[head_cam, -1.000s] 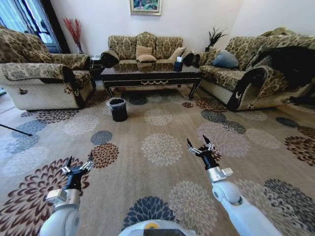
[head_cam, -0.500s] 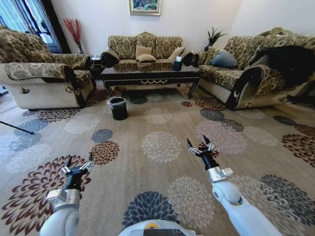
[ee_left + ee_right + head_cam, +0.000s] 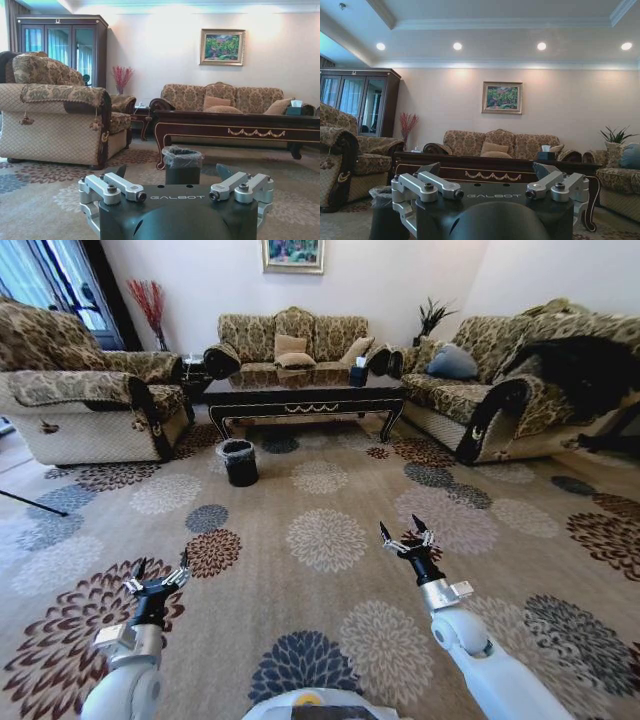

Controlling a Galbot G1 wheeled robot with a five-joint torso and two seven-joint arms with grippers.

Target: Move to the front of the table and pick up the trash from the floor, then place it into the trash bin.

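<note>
Far across the flowered carpet (image 3: 330,540) stands the long dark counter (image 3: 305,395), with three patterned sofas around it: one behind it (image 3: 295,340), one on its left side (image 3: 85,400) and one on its right side (image 3: 520,380). One small black trash bin (image 3: 239,461) sits on the carpet just beside the counter's front left leg, with a thin plastic bag over its rim. One small black tissue box (image 3: 358,373) rests on the counter near its right end. I cannot make out any trash on the floor near the counter from here. By the task, trash like paper or a plastic bottle would likely be very light and easy to squash, so a soft pinch around the middle should do. The robot has two arms. The left gripper (image 3: 160,573) and the right gripper (image 3: 405,537) both hover over the carpet, well away from the counter. Each one has its two fingers spread apart and holds nothing. One picture (image 3: 294,253) hangs on the wall behind the counter.
</note>
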